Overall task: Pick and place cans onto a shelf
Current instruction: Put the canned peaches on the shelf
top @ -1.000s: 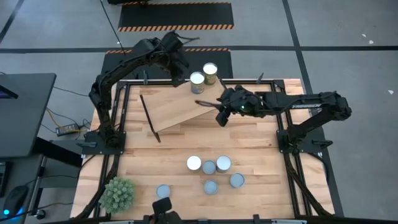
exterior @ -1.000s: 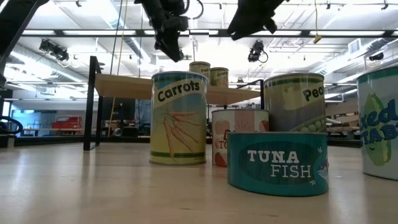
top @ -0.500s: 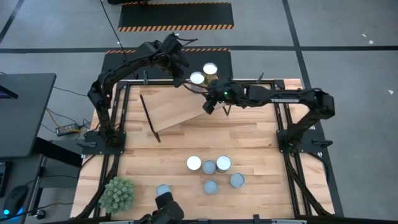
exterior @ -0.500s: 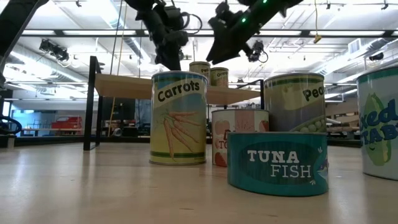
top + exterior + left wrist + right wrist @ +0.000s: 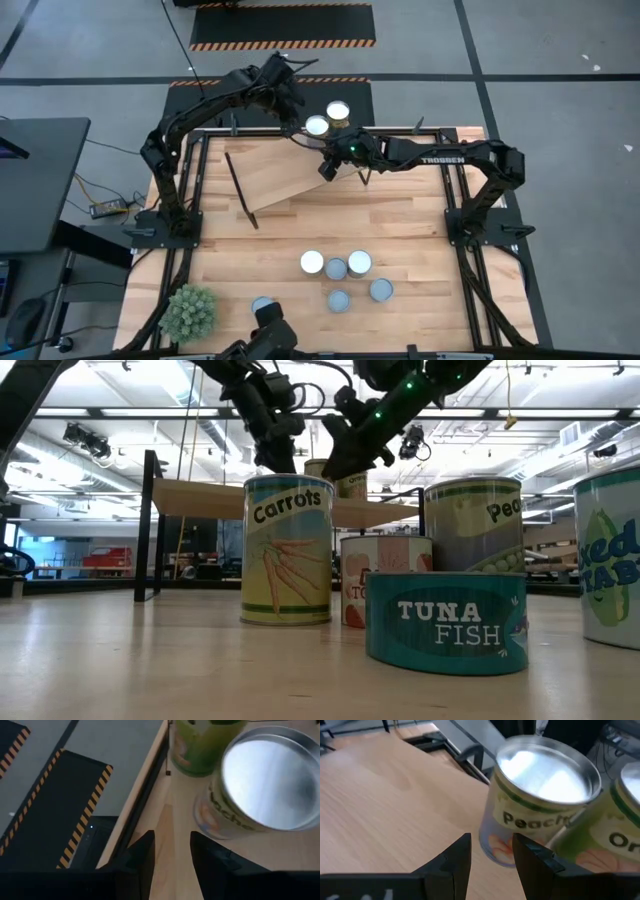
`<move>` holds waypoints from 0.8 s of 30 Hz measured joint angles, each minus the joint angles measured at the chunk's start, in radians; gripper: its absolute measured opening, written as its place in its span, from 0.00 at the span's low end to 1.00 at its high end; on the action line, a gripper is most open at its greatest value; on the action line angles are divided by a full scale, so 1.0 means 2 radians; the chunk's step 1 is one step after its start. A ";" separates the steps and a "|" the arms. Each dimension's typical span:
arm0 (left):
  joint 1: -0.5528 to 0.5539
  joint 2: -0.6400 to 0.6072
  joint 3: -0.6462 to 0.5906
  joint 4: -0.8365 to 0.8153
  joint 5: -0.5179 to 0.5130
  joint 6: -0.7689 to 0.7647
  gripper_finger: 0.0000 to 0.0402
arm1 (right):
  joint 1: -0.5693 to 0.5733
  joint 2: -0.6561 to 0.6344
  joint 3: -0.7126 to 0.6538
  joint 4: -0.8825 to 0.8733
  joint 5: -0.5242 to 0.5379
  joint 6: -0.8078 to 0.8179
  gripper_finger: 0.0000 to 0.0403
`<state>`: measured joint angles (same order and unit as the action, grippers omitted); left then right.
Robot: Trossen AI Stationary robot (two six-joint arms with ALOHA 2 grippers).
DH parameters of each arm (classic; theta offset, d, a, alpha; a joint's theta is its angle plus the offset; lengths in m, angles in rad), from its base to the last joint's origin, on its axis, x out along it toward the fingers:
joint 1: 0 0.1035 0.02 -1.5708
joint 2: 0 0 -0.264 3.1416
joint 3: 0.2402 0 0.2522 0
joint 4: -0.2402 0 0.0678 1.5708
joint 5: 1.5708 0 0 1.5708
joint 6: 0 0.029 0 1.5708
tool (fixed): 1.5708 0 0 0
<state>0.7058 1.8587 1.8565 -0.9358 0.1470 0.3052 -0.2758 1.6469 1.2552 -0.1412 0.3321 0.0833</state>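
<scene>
The tilted light-wood shelf (image 5: 280, 175) stands at the table's far side on thin black legs. Two cans stand on its far right part: a peach can (image 5: 317, 126) with a silvery top and a green-labelled can (image 5: 339, 112) behind it. My left gripper (image 5: 294, 124) hovers part open just left of the peach can (image 5: 270, 780). My right gripper (image 5: 325, 168) is open over the shelf, just on the near side of the peach can (image 5: 540, 805), fingers apart from it. Several more cans (image 5: 340, 275) stand on their bases on the tabletop nearer the front.
In the low view the front cans, labelled Carrots (image 5: 288, 550) and Tuna Fish (image 5: 445, 622), stand before the shelf (image 5: 200, 498). A spiky green plant (image 5: 190, 312) sits at the near left corner. Black frame rails (image 5: 455, 190) run along the table's sides.
My right gripper has gone toward the table's far left, over the right part of the shelf, close to the peach can. The cans and the shelf have stayed where they were.
</scene>
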 joint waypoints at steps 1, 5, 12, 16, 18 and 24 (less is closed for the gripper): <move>0.000 0.000 0.000 0.003 -0.001 0.004 0.32 | -0.002 0.000 0.000 0.002 -0.007 0.000 0.37; 0.000 0.000 0.000 0.022 -0.006 0.011 0.32 | -0.007 0.003 0.000 0.005 -0.010 -0.004 0.37; 0.000 0.000 0.000 0.048 -0.007 0.011 0.32 | -0.019 0.003 0.000 0.022 -0.018 -0.007 0.37; 0.000 0.000 0.000 0.061 -0.007 0.011 0.32 | -0.025 0.003 0.000 0.040 -0.045 -0.014 0.37; -0.001 0.000 0.000 0.067 -0.006 0.012 0.32 | -0.027 0.003 0.000 0.050 -0.049 -0.014 0.37; 0.000 0.000 0.000 0.096 -0.006 0.012 0.32 | -0.028 0.003 0.000 0.056 -0.050 -0.014 0.37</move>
<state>0.7048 1.8591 1.8565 -0.7428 0.1349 0.3286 -0.3321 1.6535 1.2552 -0.0299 0.2329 0.0555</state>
